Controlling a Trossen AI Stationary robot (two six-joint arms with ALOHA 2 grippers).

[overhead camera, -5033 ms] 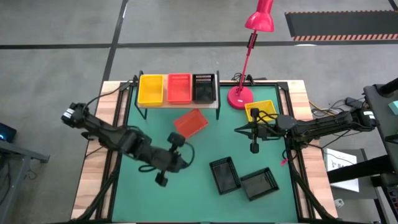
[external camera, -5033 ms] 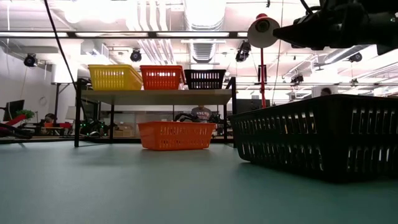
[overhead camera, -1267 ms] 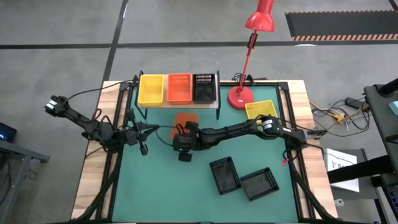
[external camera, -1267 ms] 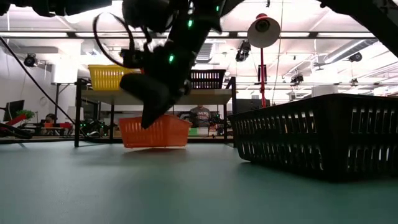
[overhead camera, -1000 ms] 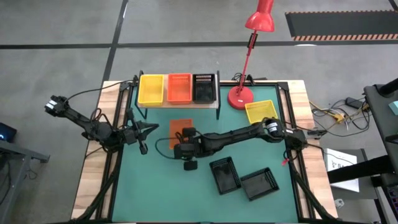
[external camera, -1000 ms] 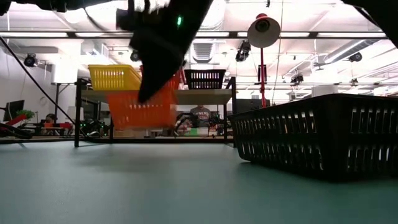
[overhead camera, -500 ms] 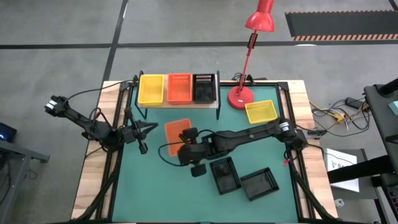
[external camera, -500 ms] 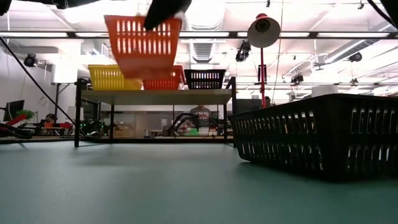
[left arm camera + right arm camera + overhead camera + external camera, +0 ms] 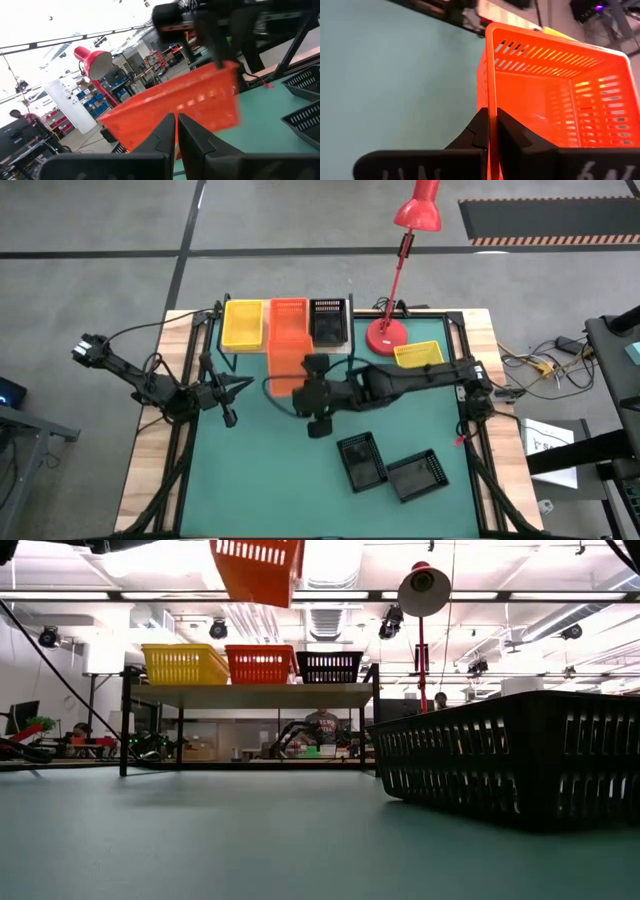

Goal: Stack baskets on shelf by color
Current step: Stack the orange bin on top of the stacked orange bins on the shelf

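Observation:
The shelf [image 9: 288, 346] at the far side carries a yellow basket [image 9: 243, 323], a red-orange basket [image 9: 289, 310] and a black basket [image 9: 329, 321] side by side. My right gripper [image 9: 308, 387] is shut on another red-orange basket [image 9: 287, 360], high above the table in front of the shelf; it also shows in the low view [image 9: 258, 566]. A yellow basket [image 9: 420, 354] and two black baskets [image 9: 361, 461] [image 9: 415, 475] rest on their bottoms on the green table. My left gripper [image 9: 229, 413] is shut and empty at the table's left. My right gripper pinches the rim of one side wall [image 9: 490, 107] of the red-orange basket, one finger inside the basket and one outside. The fingers lie along that wall. The basket is lifted clear of the table, opening up, tilted in the low view.
A red desk lamp [image 9: 386, 333] stands on the table right of the shelf, its head [image 9: 418, 210] high over the far edge. One black basket [image 9: 510, 755] fills the low view's right. Bare green table lies between the shelf and the black baskets.
My right gripper has gone left over the table, gripped the red-orange basket and lifted it from the table to well above the shelf's height. The basket has stayed in the hold and tipped somewhat. My left arm has drawn back to the table's left.

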